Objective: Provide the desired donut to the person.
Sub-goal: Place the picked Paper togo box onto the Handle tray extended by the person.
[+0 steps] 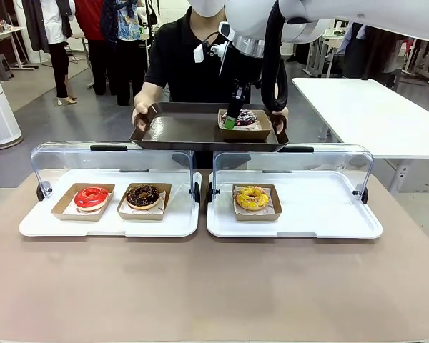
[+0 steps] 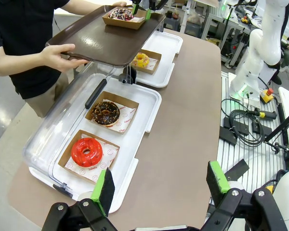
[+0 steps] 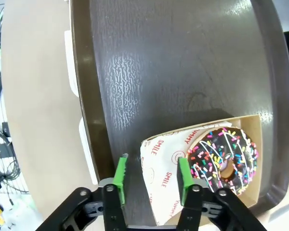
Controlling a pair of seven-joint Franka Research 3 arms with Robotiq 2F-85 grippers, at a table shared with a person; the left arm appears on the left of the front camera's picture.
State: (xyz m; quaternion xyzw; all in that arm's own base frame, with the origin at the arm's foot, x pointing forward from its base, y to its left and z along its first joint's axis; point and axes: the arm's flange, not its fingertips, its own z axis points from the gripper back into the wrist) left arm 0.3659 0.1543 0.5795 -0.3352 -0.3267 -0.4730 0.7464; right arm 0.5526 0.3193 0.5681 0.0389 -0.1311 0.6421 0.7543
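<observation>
The left gripper (image 2: 160, 181) hangs over the table's (image 1: 214, 286) near edge, fingers spread wide on nothing, just beside the left white tray (image 1: 107, 223) with its red donut (image 1: 91, 196) and chocolate donut (image 1: 143, 195). Across the table the person (image 1: 189, 64) holds a brown tray (image 1: 179, 128), its left part bare. The sprinkled donut (image 1: 246, 117) sits in its box (image 1: 261, 132) by the right near rim, and the right gripper (image 3: 151, 174) straddles the box's wall, fingers parted, while the right white tray (image 1: 322, 207) has a yellow donut (image 1: 252, 197) at its left and a bare right half.
</observation>
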